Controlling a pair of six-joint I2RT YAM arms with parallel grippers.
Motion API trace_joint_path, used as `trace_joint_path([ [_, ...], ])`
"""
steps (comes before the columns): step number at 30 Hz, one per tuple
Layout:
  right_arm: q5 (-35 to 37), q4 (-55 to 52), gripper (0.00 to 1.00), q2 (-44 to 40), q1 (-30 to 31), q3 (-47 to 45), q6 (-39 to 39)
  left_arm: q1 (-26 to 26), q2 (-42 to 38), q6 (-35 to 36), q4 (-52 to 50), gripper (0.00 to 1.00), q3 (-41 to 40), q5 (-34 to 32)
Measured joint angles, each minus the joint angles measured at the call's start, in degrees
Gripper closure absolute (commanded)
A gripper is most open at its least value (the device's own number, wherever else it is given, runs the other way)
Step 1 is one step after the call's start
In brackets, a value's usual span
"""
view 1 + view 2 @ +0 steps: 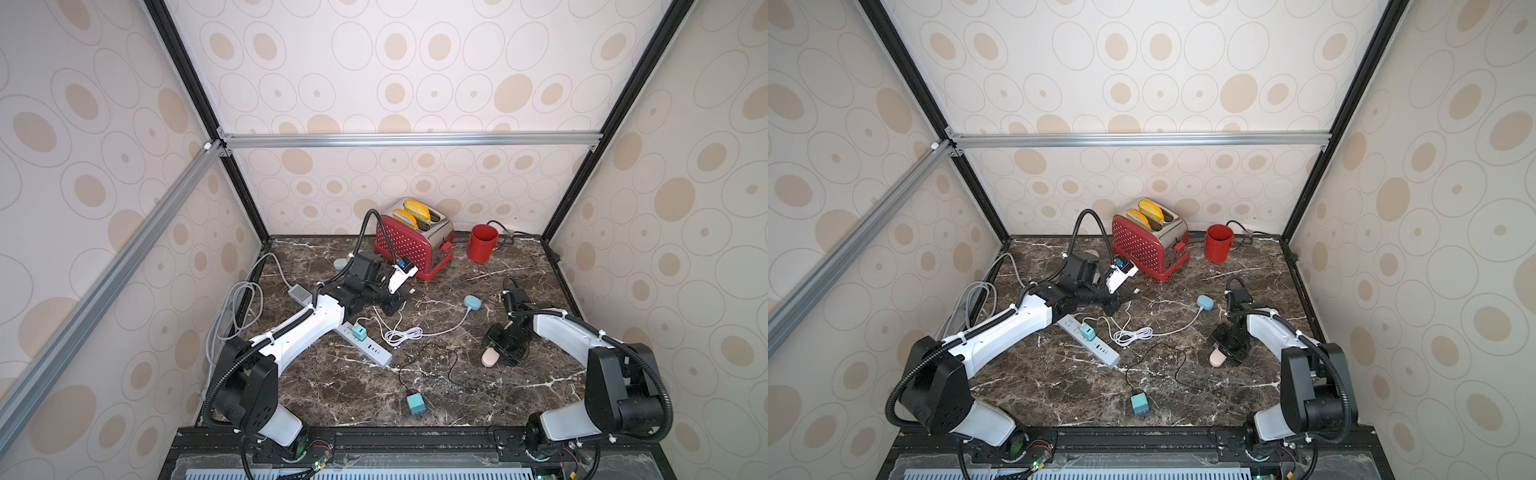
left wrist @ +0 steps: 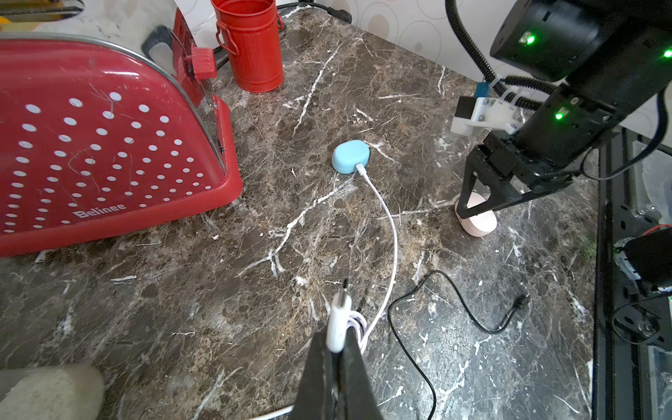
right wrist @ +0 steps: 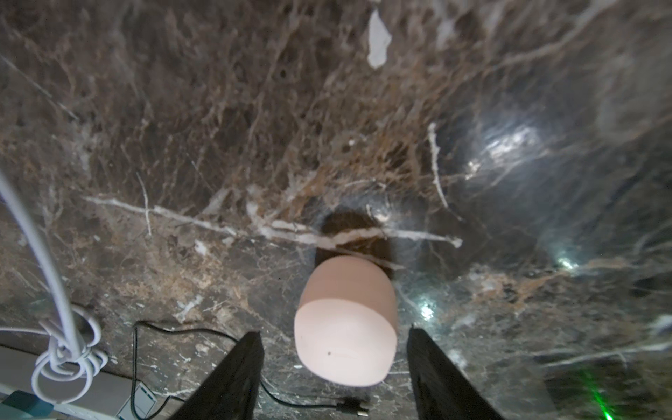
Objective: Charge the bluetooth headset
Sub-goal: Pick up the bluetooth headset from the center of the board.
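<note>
Your left gripper (image 2: 336, 340) is pinching the white plug (image 2: 340, 309) tip-forward for insertion; your right gripper (image 3: 334, 331) is straddling the pink headset case (image 3: 349, 291) on the table (image 1: 457, 266), jaws apart, likely to steady it.

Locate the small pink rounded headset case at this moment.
In a top view the small pink rounded case lies on the dark marble tabletop, on the robot's right side, straddled by the open right claw.
</note>
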Motion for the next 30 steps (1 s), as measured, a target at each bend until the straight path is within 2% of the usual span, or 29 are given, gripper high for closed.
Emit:
trace_joint_path([
  [13,0.11,1.05,0.63,0.90,-0.37,0.00,0.42,0.00,0.00,0.31,0.00,1.00,0.00,-0.39],
  [17,-0.94,1.68,0.72,0.83,-0.42,0.02,-1.51,0.00,0.09,0.33,0.00,1.00,0.00,-0.37],
  [21,-3.82,2.45,0.71,-1.11,-0.42,1.25,-6.88,0.00,0.37,0.72,-0.02,1.00,0.00,-0.39],
  [30,-17.29,8.79,0.71,-10.40,-0.42,9.53,-24.44,-0.39,2.23,1.09,0.02,1.00,0.00,2.14],
])
